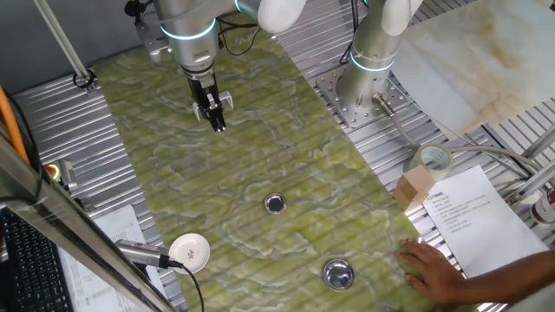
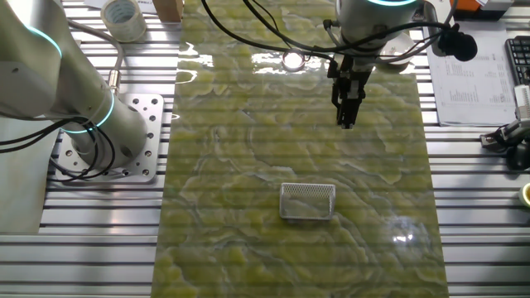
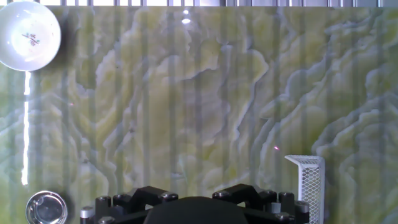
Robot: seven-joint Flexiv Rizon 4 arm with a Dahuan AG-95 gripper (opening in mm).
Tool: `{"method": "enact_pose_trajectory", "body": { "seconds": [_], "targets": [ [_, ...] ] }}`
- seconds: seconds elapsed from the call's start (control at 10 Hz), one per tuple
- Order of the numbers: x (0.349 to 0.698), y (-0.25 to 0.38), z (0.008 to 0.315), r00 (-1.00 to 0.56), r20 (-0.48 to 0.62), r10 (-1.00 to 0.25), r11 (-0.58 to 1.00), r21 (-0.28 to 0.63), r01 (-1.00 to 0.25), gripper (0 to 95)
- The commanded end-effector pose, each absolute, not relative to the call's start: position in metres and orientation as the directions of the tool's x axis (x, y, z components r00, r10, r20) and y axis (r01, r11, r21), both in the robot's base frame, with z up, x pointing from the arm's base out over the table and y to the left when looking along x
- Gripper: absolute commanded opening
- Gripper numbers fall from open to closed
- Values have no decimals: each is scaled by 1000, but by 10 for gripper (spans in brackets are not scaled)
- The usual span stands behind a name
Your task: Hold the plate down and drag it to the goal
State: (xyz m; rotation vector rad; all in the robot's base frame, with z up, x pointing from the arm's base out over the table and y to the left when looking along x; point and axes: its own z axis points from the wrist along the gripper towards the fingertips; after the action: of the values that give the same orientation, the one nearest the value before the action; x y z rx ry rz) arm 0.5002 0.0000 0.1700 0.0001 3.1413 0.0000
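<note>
The plate (image 1: 275, 204) is a small shiny round silver dish lying flat in the middle of the green marbled mat. It also shows in the other fixed view (image 2: 292, 60) and at the bottom left of the hand view (image 3: 46, 208). My gripper (image 1: 218, 124) hangs above the mat well away from the plate, fingers wide open and holding nothing; it also shows in the other fixed view (image 2: 345, 121). The hand view shows only the hand's black body (image 3: 199, 211), not the fingertips. A white mesh goal (image 2: 307, 201) stands on the mat on the gripper's other side, also seen in the hand view (image 3: 306, 180).
A larger shiny metal bowl (image 1: 338, 274) and a white round disc (image 1: 189, 250) sit at the mat's near end. A person's hand (image 1: 434, 270) rests on the mat's corner. A second arm's base (image 1: 364, 87), a tape roll (image 1: 434, 159) and papers (image 1: 473, 217) lie beside the mat.
</note>
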Motion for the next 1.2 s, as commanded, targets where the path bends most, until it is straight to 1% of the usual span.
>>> {"method": "enact_pose_trajectory", "body": {
  "seconds": [0.1,0.2,1.2],
  "targets": [
    [500,0,170,-1000,0,0,1000,0,0,950],
    [500,0,170,-996,21,-85,996,-26,-85,0],
    [501,4,169,-995,18,-101,994,-30,-102,0]
  ]
}}
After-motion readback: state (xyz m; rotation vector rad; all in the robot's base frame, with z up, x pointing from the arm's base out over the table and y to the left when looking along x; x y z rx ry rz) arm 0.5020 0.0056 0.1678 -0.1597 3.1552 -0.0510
